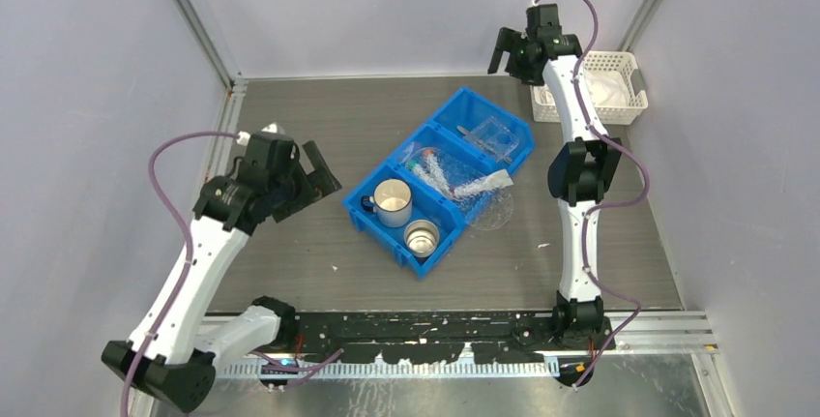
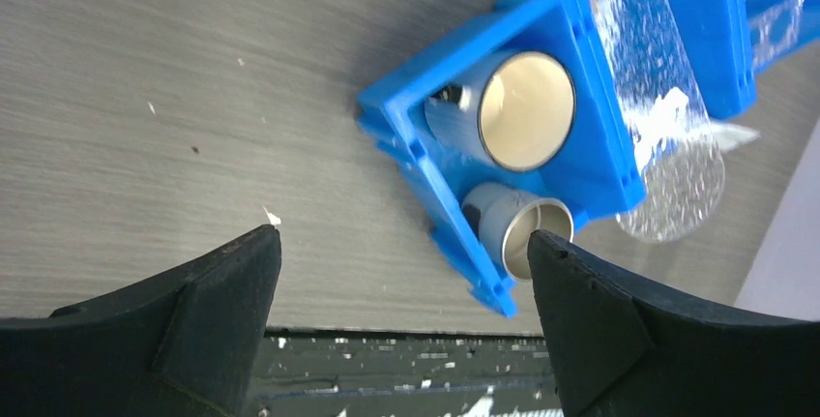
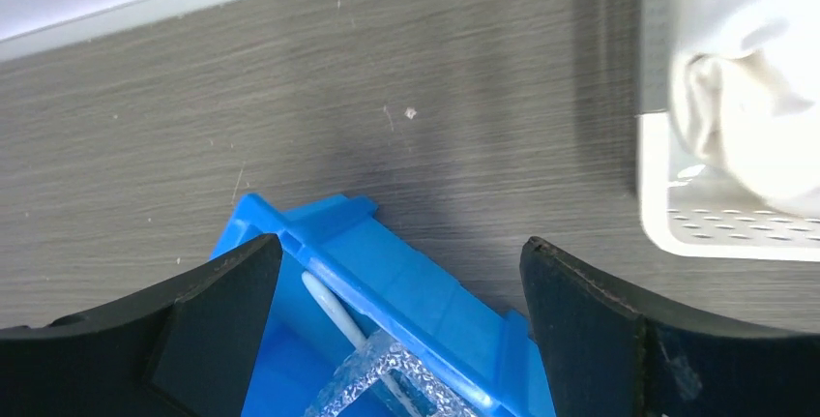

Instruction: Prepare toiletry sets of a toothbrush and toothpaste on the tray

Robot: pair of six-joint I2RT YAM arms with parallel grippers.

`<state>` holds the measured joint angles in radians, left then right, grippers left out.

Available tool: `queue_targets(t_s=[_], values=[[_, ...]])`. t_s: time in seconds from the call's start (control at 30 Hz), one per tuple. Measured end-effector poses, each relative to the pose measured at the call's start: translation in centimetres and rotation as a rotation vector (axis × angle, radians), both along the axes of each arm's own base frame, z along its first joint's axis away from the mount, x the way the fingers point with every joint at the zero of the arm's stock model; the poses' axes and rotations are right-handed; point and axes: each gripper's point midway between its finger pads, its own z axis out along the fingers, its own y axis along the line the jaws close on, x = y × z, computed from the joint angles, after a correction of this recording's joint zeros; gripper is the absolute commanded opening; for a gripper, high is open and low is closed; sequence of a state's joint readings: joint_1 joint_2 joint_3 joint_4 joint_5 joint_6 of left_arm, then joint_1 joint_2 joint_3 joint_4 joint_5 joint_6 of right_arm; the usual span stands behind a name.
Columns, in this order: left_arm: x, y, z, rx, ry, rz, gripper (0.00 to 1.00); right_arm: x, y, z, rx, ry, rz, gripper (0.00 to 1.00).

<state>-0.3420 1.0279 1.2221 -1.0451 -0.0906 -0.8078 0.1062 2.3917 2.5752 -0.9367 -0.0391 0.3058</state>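
Jaws wide apart on both arms, nothing held

Left jaws hang over the table (image 1: pixel 290 272) beside the blue bin (image 1: pixel 379 236); right jaws hover near the white basket (image 1: pixel 624 107). Tray (image 1: pixel 495 134) sits in the bin's far compartment, toiletry packets (image 1: pixel 435 167) in the middle, mug (image 1: pixel 393 202) and steel cup (image 1: pixel 422 238) nearest

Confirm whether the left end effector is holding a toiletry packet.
No, the left end effector stands wide open with nothing in its grasp, short of the blue bin.
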Motion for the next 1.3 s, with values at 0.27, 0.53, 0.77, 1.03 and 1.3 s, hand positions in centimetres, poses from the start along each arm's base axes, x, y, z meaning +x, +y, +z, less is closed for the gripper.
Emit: queue_targets(t_s=[0.27, 0.53, 0.77, 1.03, 1.3], values=[[-4.0, -3.0, -3.6, -0.063, 0.046, -0.082, 1.00, 1.2, 1.0, -4.0, 0.085, 0.036, 0.005, 1.00], [-4.6, -7.9, -6.5, -0.099, 0.055, -0.224, 1.00, -0.2, 0.3, -9.3, 0.063, 0.146, -0.015, 1.00], [-3.3, -9.5, -6.7, -0.098, 0.014, -0.244, 1.00, -0.2, -1.6, -11.0, 0.066, 0.167, -0.056, 1.00], [-1.2, -10.3, -7.8, -0.060, -0.011, -0.238, 1.00, -0.7, -1.8, -13.3, 0.095, 0.190, -0.076, 1.00], [0.6, -11.6, -7.2, -0.051, -0.068, -0.278, 1.00, -0.4, -1.7, -13.4, 0.106, 0.169, -0.069, 1.00]])
